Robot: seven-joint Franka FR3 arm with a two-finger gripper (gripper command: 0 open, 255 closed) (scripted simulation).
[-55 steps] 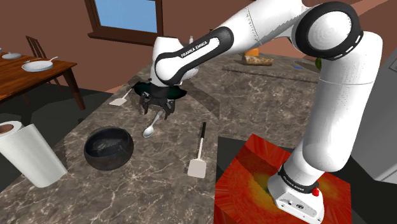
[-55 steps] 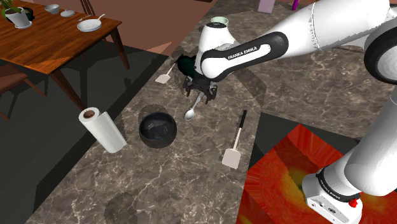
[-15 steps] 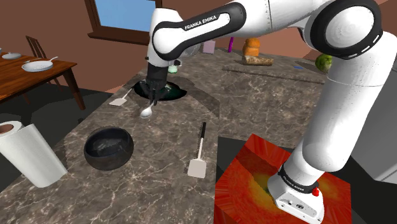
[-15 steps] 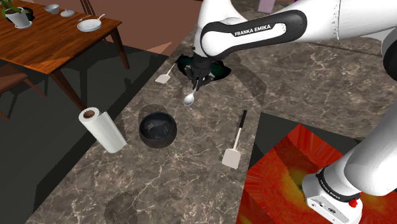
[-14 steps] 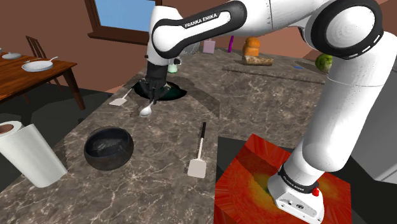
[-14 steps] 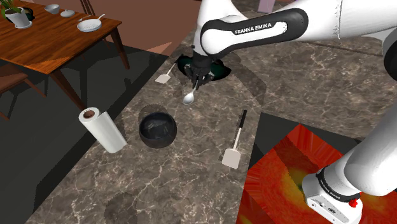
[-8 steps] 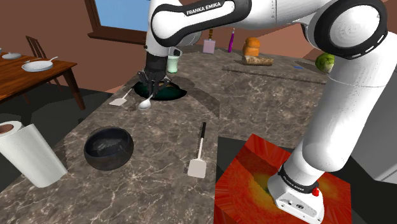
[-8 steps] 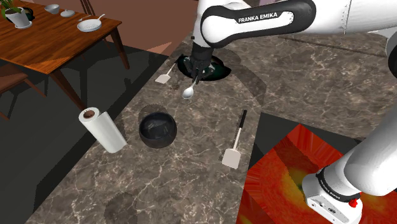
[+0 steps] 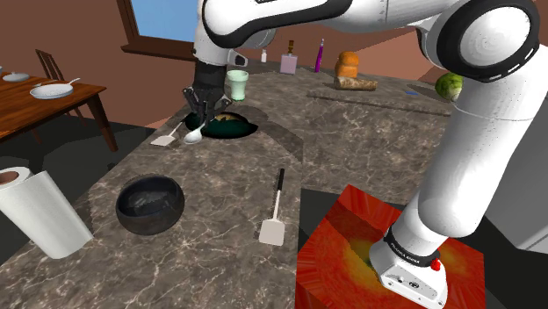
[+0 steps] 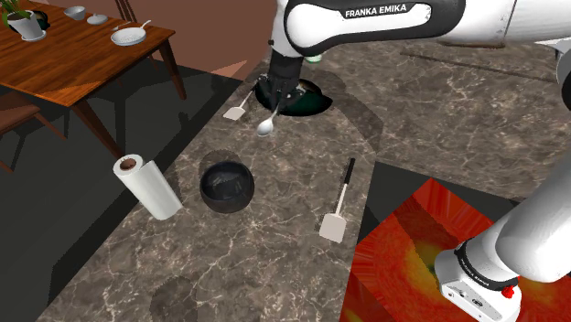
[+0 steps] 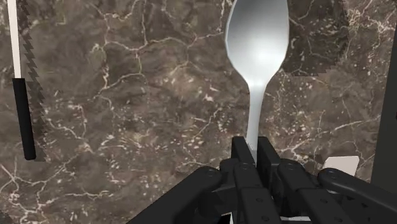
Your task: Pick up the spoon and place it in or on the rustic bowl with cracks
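Spoon (image 9: 195, 133) (image 10: 266, 125) (image 11: 257, 44) — silver-grey, clasped by its handle end between the black fingers, its scoop end hanging down over the brown marbled counter (image 9: 351, 140) (image 10: 274, 247) (image 11: 127, 95).

Gripper (image 9: 201, 112) (image 10: 277, 102) (image 11: 254, 153) — fingers closed tight on the spoon handle, pointing downward.

Bowl (image 9: 149, 215) (image 10: 227, 197) — dark, round, upright on the counter, well apart from the spoon, near the paper towel roll (image 9: 39, 213) (image 10: 146, 187).

Small white spatula (image 9: 164, 138) (image 10: 236, 112) — lying on the counter near the spoon.

Larger spatula (image 9: 274, 215) (image 10: 338, 210) — white blade, black handle, flat on the counter beside the red stand (image 9: 351, 255) (image 10: 412, 256).
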